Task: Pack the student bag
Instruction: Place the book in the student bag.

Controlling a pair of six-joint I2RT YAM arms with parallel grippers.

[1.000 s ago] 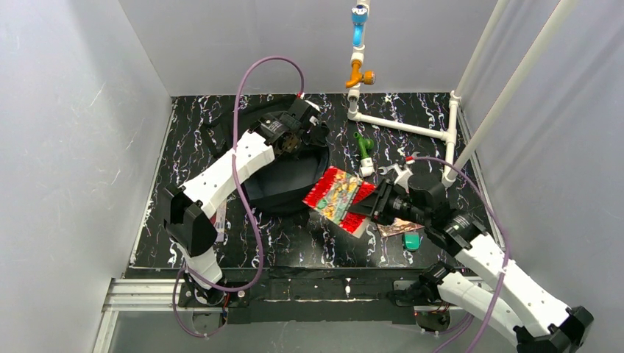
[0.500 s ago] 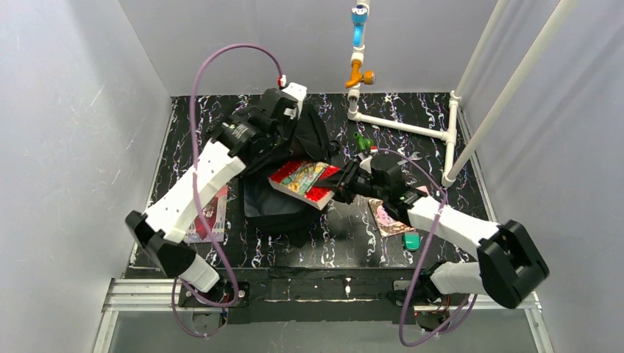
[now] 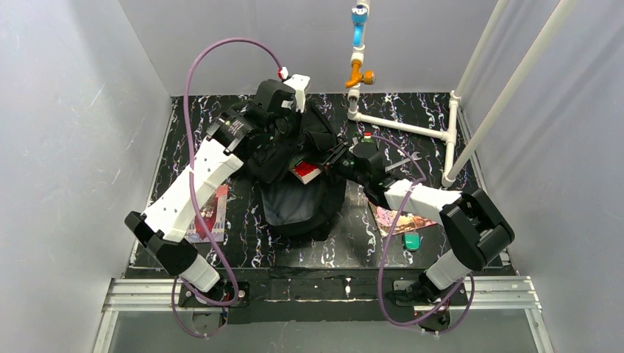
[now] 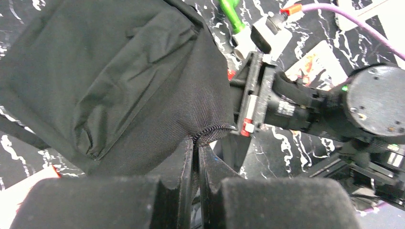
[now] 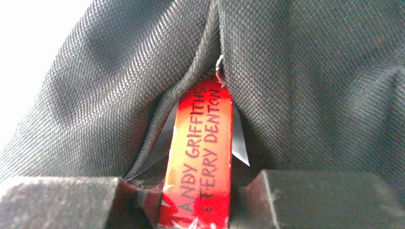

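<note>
A flat red-and-white booklet (image 3: 210, 213) lies at the left of the black marbled table (image 3: 169, 169). Right of it, the left gripper (image 4: 196, 150) is pinched tight on a fabric edge of the large black soft backpack (image 3: 298, 202), which sits mid-table. The right gripper (image 5: 191, 195) clamps a red-spined book (image 5: 200, 152), its far end inside the backpack's opening.

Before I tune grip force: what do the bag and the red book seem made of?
Student bag: black woven fabric, probably synthetic, matte; coarse weave and soft folds show. Book: probably paper or card, smooth printed cover; lettered red spine.
</note>
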